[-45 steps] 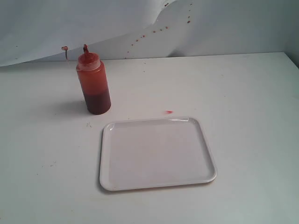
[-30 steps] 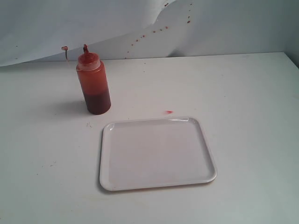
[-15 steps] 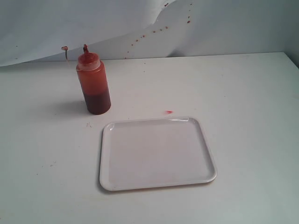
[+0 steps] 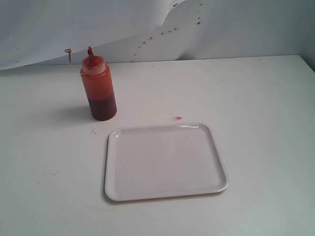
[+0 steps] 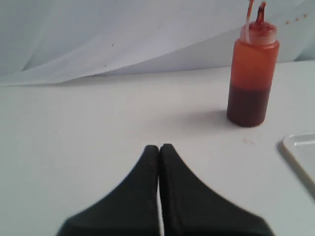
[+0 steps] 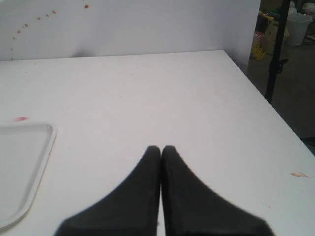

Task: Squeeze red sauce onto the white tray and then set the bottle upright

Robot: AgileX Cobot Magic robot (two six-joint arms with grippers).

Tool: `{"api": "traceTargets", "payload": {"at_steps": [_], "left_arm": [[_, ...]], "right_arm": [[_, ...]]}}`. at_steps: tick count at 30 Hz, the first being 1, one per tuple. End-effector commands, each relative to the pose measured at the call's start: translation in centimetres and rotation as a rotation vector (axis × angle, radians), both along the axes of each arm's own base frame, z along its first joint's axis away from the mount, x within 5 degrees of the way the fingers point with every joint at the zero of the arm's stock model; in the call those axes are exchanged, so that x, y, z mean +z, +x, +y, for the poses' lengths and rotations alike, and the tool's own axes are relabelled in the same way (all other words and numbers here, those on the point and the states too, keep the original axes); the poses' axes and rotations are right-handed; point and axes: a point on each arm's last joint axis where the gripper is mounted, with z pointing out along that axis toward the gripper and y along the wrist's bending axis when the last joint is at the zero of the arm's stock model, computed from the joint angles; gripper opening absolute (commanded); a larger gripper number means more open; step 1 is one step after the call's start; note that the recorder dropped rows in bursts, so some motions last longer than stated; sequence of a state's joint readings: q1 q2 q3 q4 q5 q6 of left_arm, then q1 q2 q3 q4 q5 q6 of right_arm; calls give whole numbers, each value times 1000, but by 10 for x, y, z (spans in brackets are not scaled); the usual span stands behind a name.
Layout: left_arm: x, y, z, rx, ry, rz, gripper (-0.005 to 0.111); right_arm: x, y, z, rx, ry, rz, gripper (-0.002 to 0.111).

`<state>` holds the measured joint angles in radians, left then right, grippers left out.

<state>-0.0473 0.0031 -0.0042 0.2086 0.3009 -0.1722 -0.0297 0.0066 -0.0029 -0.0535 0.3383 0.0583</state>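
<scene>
The bottle [image 4: 99, 88] stands upright on the white table, behind the left corner of the white tray [image 4: 165, 161]. The tray is bare; no blob of red sauce shows on it. In the left wrist view the bottle [image 5: 251, 78] stands well beyond my left gripper [image 5: 159, 146], which is shut on nothing, and a tray corner [image 5: 301, 153] shows at the side. My right gripper [image 6: 161, 147] is shut and empty too, with the tray's edge [image 6: 27, 167] off to one side. Neither gripper appears in the exterior view.
A small pinkish-red smear [image 4: 177, 118] lies on the table just behind the tray. Red specks [image 4: 162, 33] dot the white backdrop sheet. The table's right edge [image 6: 266, 105] drops off to a dark floor with a stand and a bucket.
</scene>
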Motion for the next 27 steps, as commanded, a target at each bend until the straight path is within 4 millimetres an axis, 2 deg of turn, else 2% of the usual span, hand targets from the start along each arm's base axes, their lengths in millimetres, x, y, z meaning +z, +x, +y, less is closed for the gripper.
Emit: {"api": "traceTargets", "payload": {"at_steps": [1,12,22,27], "left_arm": [[15,2,-4,-36,-93,-182,1],[49,-4,-2,-47,-386,-561,1],[69,-14,-2,-84,-321,-806,1],[75,-2,-12,-186,-246,-810,1]], "right_arm": [[0,0,0,0,7,-6,0],[0,0,0,0,7,-6,0],[0,0,0,0,7,-6,0],[0,0,0,0,7,-6,0]]}}
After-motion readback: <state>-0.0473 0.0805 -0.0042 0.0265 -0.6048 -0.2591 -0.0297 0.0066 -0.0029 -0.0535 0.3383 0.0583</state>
